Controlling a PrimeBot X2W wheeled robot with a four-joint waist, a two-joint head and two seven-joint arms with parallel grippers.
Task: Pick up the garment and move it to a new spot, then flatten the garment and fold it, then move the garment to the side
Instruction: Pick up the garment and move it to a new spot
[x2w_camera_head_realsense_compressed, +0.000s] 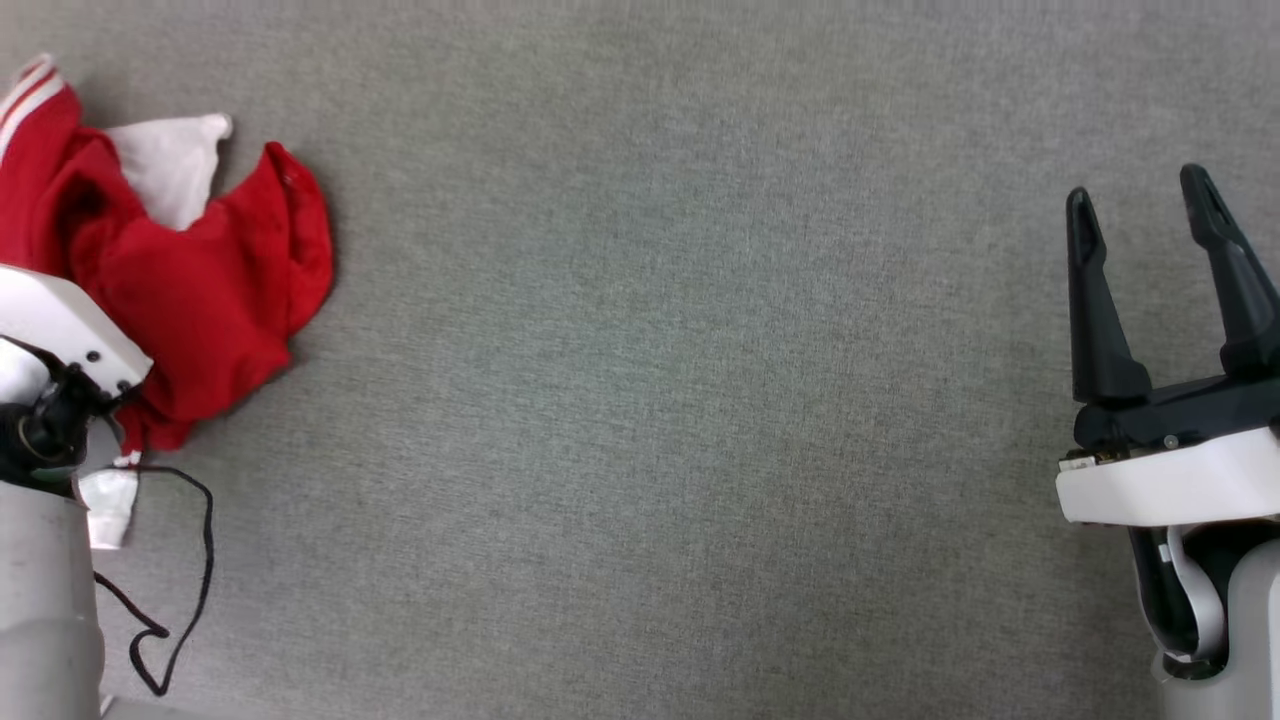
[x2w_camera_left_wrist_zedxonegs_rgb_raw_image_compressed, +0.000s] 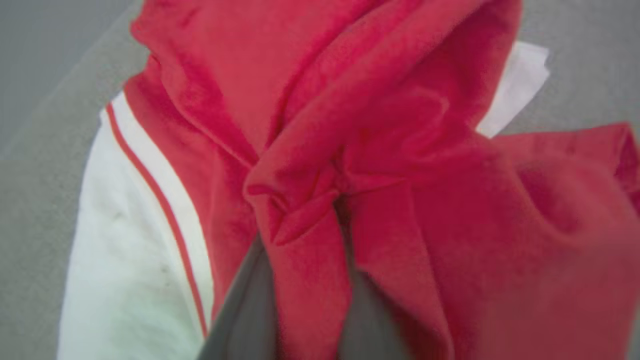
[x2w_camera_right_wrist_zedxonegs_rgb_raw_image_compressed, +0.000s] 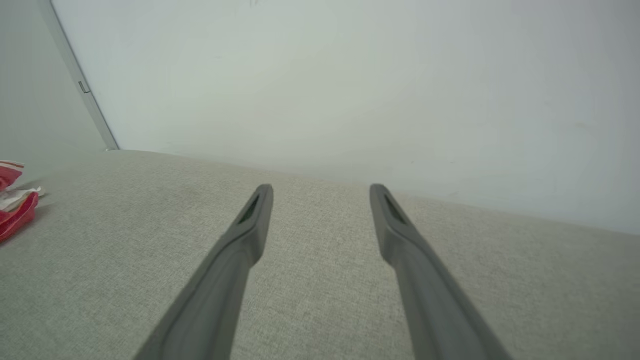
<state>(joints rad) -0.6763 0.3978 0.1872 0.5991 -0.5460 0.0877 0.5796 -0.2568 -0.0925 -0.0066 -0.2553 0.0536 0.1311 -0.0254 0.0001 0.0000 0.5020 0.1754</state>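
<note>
Grey fabric surface (x2w_camera_head_realsense_compressed: 650, 400), red jersey T-shirt (x2w_camera_head_realsense_compressed: 200, 290) crumpled at upper left, one fold clamped by left gripper (x2w_camera_left_wrist_zedxonegs_rgb_raw_image_compressed: 305, 220). Empty right gripper (x2w_camera_head_realsense_compressed: 1140, 200) is spread. Pickup is only begun; moving, flattening, folding are left.

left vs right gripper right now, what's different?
Jaws: the left gripper is closed on a bunched fold of the red garment; the right gripper stands wide open, holding nothing. Place: the left gripper is at the garment on the left of the grey surface; the right gripper hangs over bare cloth far right. Shared: two long dark fingers each.
</note>
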